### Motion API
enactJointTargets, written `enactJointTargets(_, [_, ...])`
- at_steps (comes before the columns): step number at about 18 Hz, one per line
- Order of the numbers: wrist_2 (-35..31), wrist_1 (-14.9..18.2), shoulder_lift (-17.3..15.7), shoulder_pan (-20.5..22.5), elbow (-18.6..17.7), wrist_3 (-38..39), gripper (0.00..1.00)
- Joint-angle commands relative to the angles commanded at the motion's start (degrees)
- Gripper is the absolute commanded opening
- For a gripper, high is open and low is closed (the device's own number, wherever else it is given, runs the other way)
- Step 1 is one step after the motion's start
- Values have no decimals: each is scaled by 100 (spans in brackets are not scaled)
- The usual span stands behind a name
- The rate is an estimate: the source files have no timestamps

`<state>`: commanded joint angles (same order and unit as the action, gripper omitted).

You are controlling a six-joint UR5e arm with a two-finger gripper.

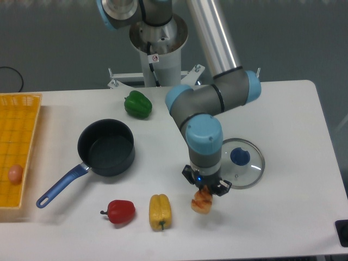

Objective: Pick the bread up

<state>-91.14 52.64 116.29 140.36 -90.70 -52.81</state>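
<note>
Bread [202, 202] right of pepper [160, 211], seemingly under gripper [205, 188].

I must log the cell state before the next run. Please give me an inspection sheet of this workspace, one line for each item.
Surface: white table, no spills seen.
Job's things: bread between the fingers, right of the yellow pepper.
Clutter: green pepper, red pepper, dark pot with blue handle, glass lid, yellow basket holding an egg.
Grippers: gripper shut on the bread.
Cables: black cable at far left, behind the table.
Surroundings: robot base at the back edge; grey floor.
</note>
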Motion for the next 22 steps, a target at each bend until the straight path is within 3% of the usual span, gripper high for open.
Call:
enactJointTargets(3, [27, 166, -325, 35, -203, -659, 36])
enactJointTargets(9, [-35, 1308, -774, 272, -229, -1950, 36])
enactJointTargets(13, [-44, 1810, -1003, 632, -221, -3075, 34])
enactJointTargets(16, [-97, 1881, -1065, 799, -221, -3560, 34])
enactJointTargets(22, [-123, 1872, -1047, 870, -185, -3684, 34])
